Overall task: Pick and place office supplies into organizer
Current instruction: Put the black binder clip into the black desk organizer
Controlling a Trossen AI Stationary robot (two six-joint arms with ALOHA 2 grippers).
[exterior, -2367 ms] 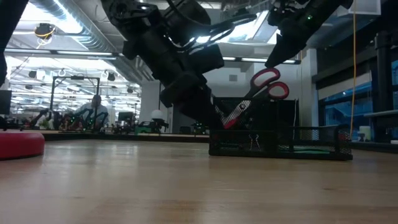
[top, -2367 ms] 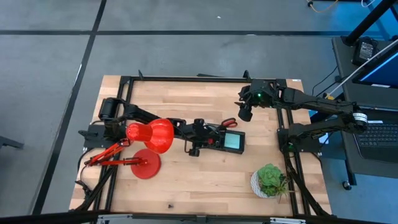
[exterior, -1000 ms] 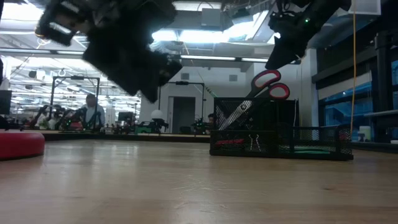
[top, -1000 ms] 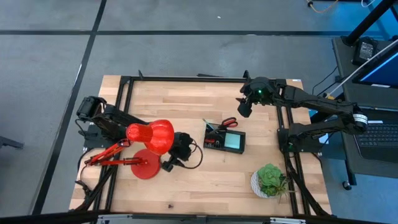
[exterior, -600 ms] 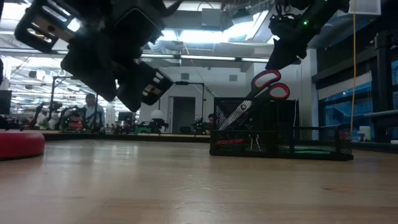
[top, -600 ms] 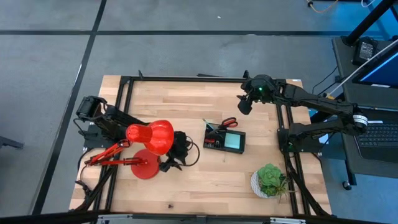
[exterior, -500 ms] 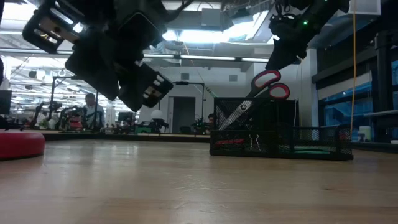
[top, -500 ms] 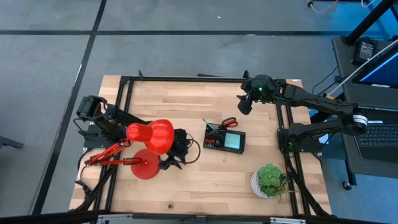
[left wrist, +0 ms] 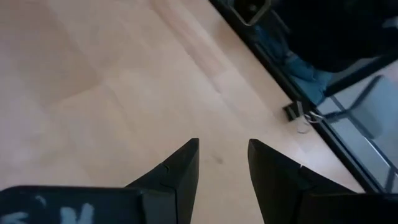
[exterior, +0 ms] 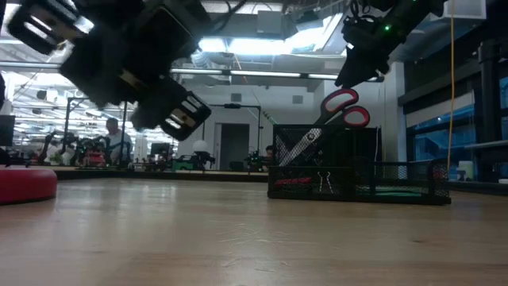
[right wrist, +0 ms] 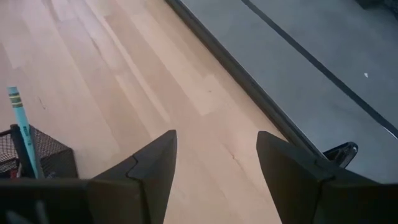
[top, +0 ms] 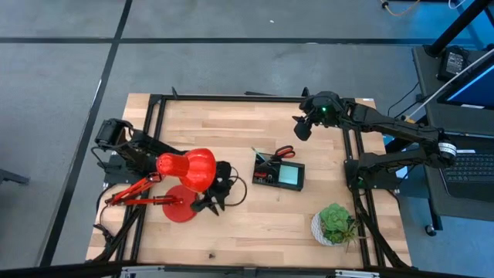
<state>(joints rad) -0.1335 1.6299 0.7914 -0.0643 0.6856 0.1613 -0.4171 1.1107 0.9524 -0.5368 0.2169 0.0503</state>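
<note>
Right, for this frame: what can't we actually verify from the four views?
- Organizer contents: in the high view only the scissors, a teal pen and a pale pad show; small pieces are too tiny to count.
- Low view: the mesh wall hides what lies inside the organizer; the left tool is blurred.
- High view: the red lamp covers part of the left arm.
- Wrist views: the left shows only bare table; the right catches just a teal pen and a corner of the organizer, cut off by its edge.

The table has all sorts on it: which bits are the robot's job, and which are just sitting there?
Job:
organizer
scissors, standing in it
teal pen, in it

Just sitting there:
red lamp
potted plant

Neither end effector holds anything: the left and right are both open.
</note>
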